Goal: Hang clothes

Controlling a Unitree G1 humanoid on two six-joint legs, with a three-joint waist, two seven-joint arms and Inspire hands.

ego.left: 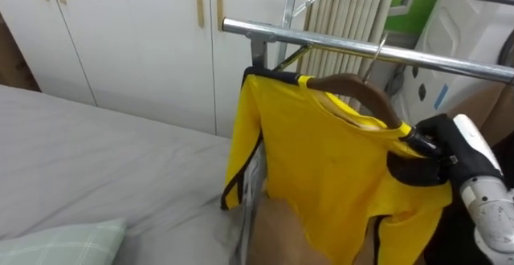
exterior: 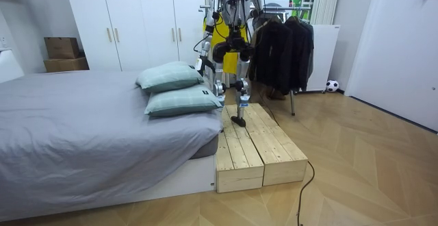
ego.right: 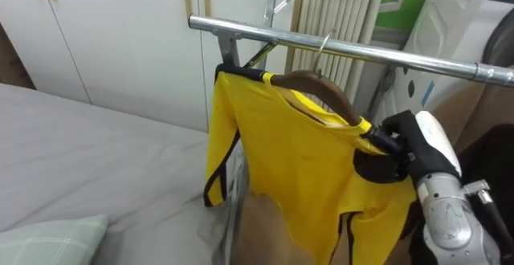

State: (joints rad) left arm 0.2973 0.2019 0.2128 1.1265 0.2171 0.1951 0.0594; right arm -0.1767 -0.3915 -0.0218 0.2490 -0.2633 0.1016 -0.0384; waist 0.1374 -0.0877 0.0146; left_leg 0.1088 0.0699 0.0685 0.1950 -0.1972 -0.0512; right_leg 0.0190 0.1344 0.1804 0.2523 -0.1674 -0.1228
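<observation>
You had the robot on the pale wooden plank platform (exterior: 253,151) at the foot-side corner of the grey-covered bed (ego.left: 96,152), facing the silver metal clothes rail (ego.left: 321,40). The yellow shirt with black trim (ego.left: 329,169) hung below that rail on a curved brown wooden hanger (ego.left: 361,88), whose wire hook looked to be in front of the bar, not yet over it, well in from the rail's left end. Your right hand (ego.left: 438,136) had its dark fingers curled round the hanger's right tip and the shirt shoulder there. The left hand (exterior: 201,63) hung low by the bed's corner; it was open and held nothing.

If you let go abruptly, the hanger could fall. The right tip sat lower, so the shirt might slide off that shoulder.

The hanger's long axis ran nearly along the rail, not across it. The collar pointed up, the hem down, and the broad face was towards you.
</observation>
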